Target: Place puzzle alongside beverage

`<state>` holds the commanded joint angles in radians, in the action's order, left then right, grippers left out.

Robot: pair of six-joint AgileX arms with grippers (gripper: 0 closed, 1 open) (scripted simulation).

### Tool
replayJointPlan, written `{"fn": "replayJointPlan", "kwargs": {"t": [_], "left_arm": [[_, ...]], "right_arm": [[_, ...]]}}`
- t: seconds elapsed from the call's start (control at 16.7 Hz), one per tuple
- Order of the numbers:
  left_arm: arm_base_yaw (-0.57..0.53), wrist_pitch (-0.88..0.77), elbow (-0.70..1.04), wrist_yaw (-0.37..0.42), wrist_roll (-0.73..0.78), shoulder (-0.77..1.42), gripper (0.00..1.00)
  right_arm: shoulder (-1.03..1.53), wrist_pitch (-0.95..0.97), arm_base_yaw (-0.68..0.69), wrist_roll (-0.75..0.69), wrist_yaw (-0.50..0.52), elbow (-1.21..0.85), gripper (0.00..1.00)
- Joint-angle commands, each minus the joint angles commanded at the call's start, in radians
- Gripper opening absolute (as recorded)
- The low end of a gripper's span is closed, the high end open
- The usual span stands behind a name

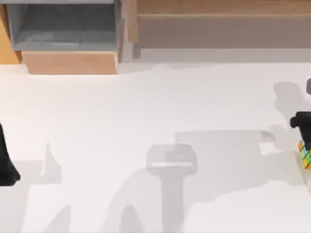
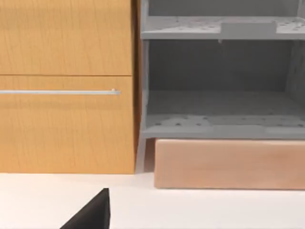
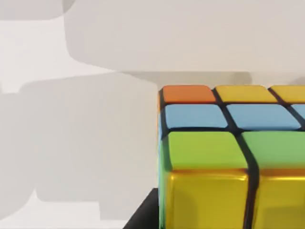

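A: Two arms, one cube. Biggest first: white table (image 1: 146,121), mostly bare. Far left sits a grey shelf unit (image 1: 63,24) on a pale wooden base (image 1: 70,62); far right, a long wooden ledge (image 1: 218,22). Left wrist view has the same shelving plus an orange-wood cabinet door (image 2: 62,86) with a slim rail handle (image 2: 57,92).

B: Arms?

A: Left arm (image 1: 6,155) is parked at the table's left edge, black. Its fingers, open or closed, cannot tell. Right gripper (image 1: 302,127) is at the far right edge, directly over the puzzle (image 1: 305,154).

B: Holding it?

A: Looks likely, the cube hangs tilted just under the black gripper, but the fingers aren't clear enough. Cannot tell whether they pinch it. Right wrist view has the puzzle (image 3: 228,157) up close: orange, yellow, blue, green tiles, glossy gold-yellow lower face.

B: Beverage?

A: Can't see one. So the placing is not yet done, I'd say.

B: Handling?

A: My guess: light, rigid plastic, not fragile. Glossy tiles could slip, and the layers might twist if squeezed off-centre. Best grip is two flat opposite faces, centred, not corners. Set down flat so it doesn't tip.
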<state>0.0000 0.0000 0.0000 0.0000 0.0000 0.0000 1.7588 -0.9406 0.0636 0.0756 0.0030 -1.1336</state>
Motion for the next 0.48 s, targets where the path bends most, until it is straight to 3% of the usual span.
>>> {"fn": "replayJointPlan", "kwargs": {"t": [0.24, 0.48], "left_arm": [[0.0, 0.0, 0.0, 0.0, 0.0, 0.0, 1.0], [0.0, 0.0, 0.0, 0.0, 0.0, 0.0, 1.0]], "right_arm": [[0.002, -0.001, 0.0, 0.0, 0.0, 0.002, 0.0], [0.002, -0.001, 0.0, 0.0, 0.0, 0.002, 0.3]]}}
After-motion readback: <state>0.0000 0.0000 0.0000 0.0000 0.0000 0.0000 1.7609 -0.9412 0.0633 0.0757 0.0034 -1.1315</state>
